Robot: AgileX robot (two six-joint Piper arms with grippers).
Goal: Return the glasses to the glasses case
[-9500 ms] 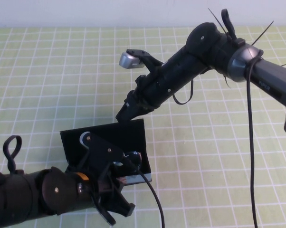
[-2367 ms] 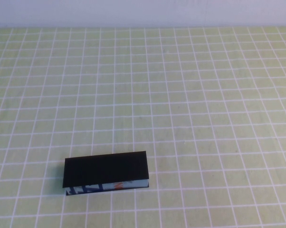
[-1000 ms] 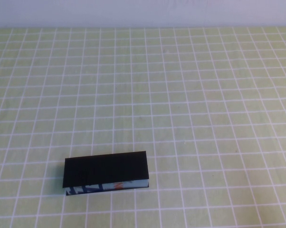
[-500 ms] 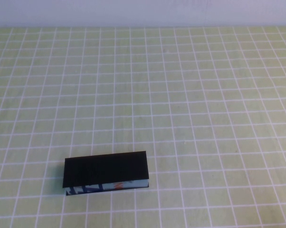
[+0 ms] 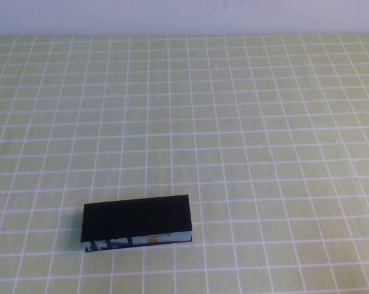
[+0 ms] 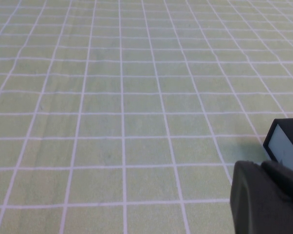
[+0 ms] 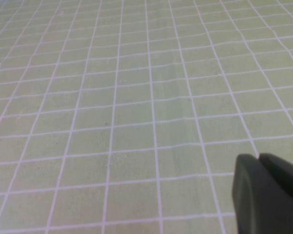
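Closed rectangular black glasses case with light blue band sits lower left; left gripper, right gripper retracted, jaws pressed together, empty; job looks finished; just stay clear.

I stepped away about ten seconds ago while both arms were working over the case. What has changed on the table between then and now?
Both arms have pulled back out of the high view; only the tips of the left hand and right hand show in their wrist views. The glasses case, which stood open with its lid raised, now lies closed. The glasses are not visible. The case stays in its spot on the checked cloth.
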